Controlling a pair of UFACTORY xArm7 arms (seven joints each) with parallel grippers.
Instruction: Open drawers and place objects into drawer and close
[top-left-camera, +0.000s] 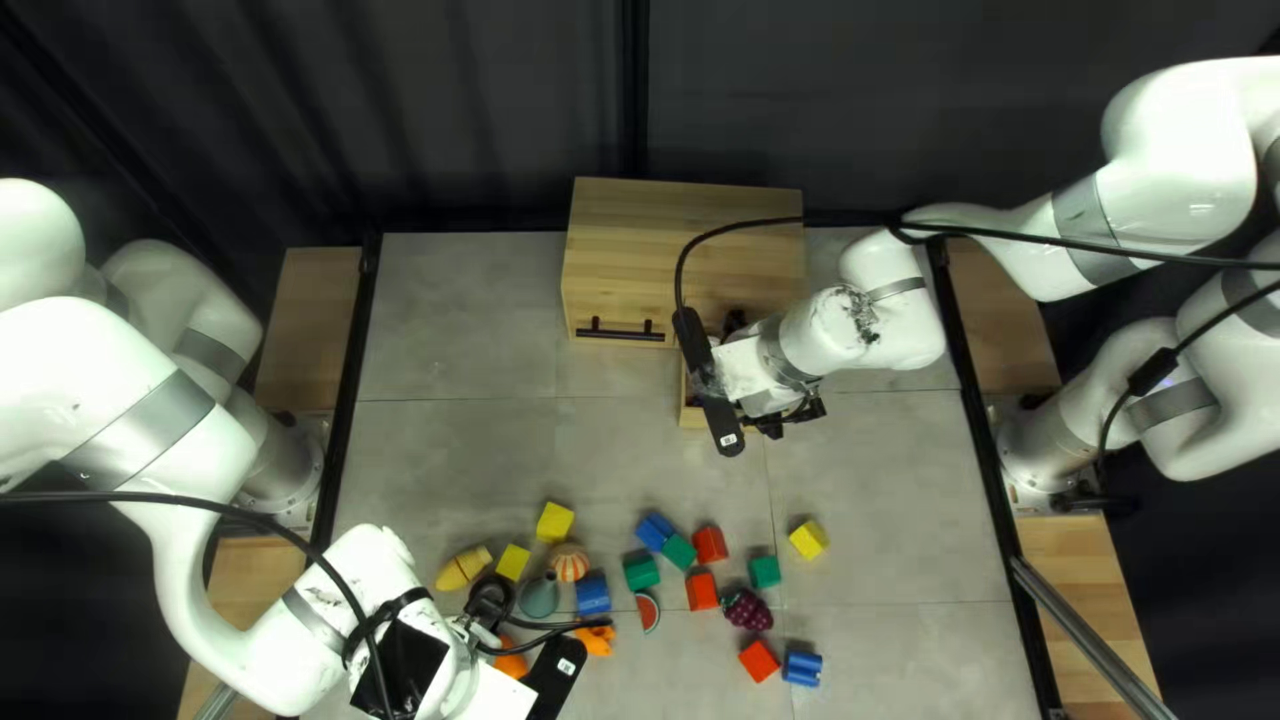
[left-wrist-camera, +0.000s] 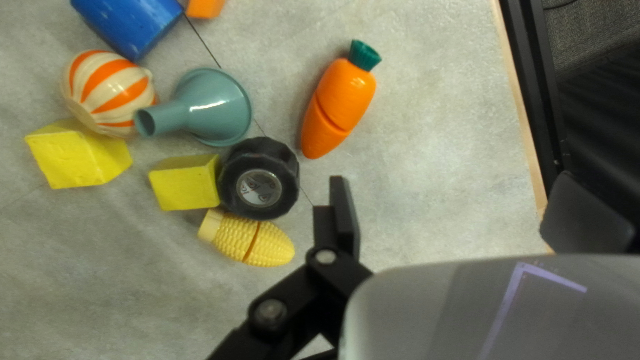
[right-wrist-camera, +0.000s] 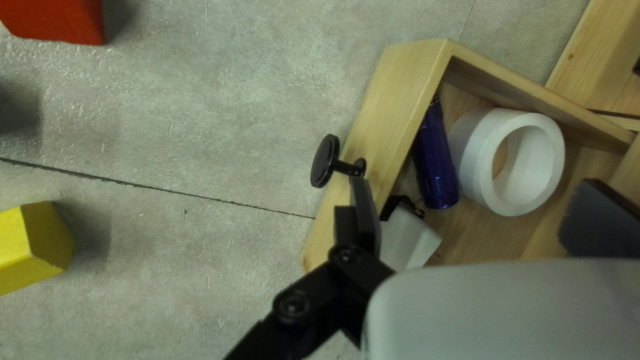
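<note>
At the right of the top left view, my right gripper (top-left-camera: 784, 416) hangs over the pulled-out small drawer (top-left-camera: 691, 411) of the wooden cabinet (top-left-camera: 687, 247). The right wrist view has my right gripper (right-wrist-camera: 477, 213) open, one finger close by the drawer front (right-wrist-camera: 393, 113) and its black knob (right-wrist-camera: 325, 161). Inside lie a blue cylinder (right-wrist-camera: 435, 160), a white ring (right-wrist-camera: 487, 160) and a pale object (right-wrist-camera: 407, 237) with a black clip. My left gripper (top-left-camera: 480, 643) is low over the toys; open and empty (left-wrist-camera: 460, 213), it has a carrot (left-wrist-camera: 339, 103) ahead and a black wheel (left-wrist-camera: 259, 179) beside it.
Near the wheel lie toy corn (left-wrist-camera: 248, 240), yellow blocks (left-wrist-camera: 185, 182), a teal funnel (left-wrist-camera: 207, 107) and a striped ball (left-wrist-camera: 107, 93). Red, green and blue blocks, grapes (top-left-camera: 747, 611) and a watermelon slice (top-left-camera: 648, 612) are scattered at the front. The cabinet's bar-handled drawer (top-left-camera: 622, 332) is closed.
</note>
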